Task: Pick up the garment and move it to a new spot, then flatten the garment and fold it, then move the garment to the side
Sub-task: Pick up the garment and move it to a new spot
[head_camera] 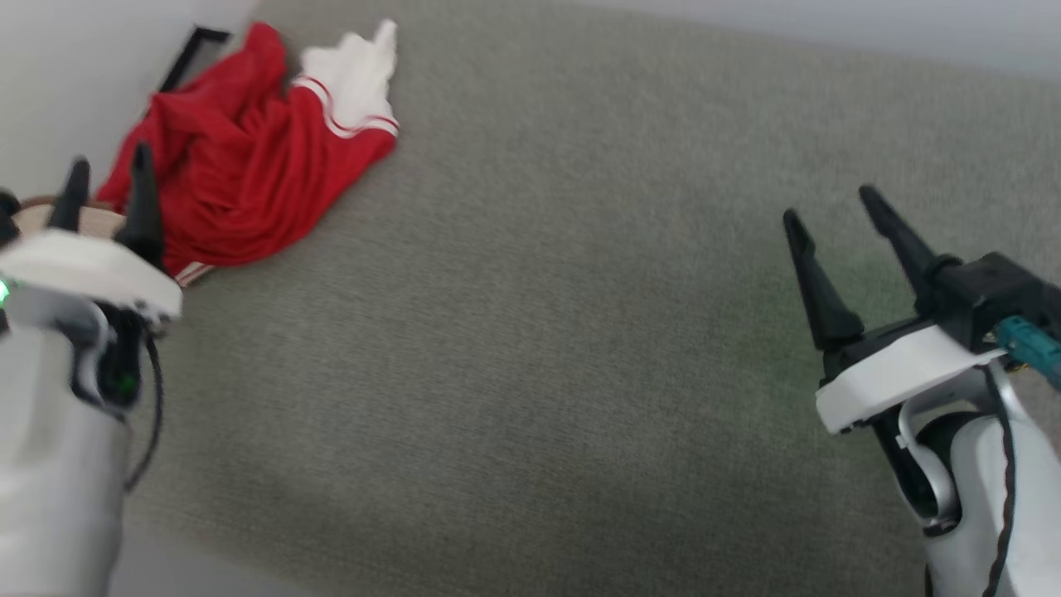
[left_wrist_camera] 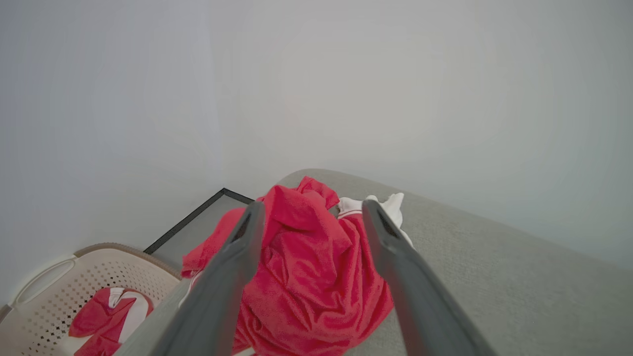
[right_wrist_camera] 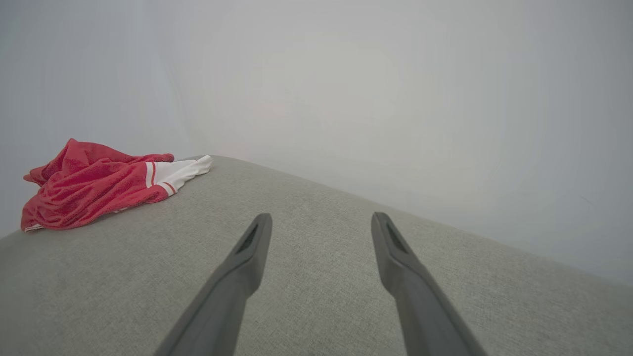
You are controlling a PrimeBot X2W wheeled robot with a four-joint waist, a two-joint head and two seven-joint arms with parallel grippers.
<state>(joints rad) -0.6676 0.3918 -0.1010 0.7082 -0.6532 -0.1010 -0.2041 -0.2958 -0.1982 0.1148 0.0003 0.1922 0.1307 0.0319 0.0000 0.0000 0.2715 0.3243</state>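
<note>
Garment (head_camera: 249, 174): crumpled red fabric top, white striped sleeve, on grey woven cushion's (head_camera: 539, 332) far-left corner.
Left gripper (head_camera: 110, 157): fingers spread, empty, at cushion's left edge.
Right gripper (head_camera: 827, 203): fingers spread, empty, over cushion's right side.

The garment (head_camera: 240, 182) is soft, matt red cloth with a nubbly towelling look, the bench (head_camera: 539, 332) is covered in coarse grey woven fabric, the basket (left_wrist_camera: 59, 296) is smooth perforated cream plastic, and the right end effector (right_wrist_camera: 321, 214) has fingers (right_wrist_camera: 247, 267) of matt dark plastic.
</note>
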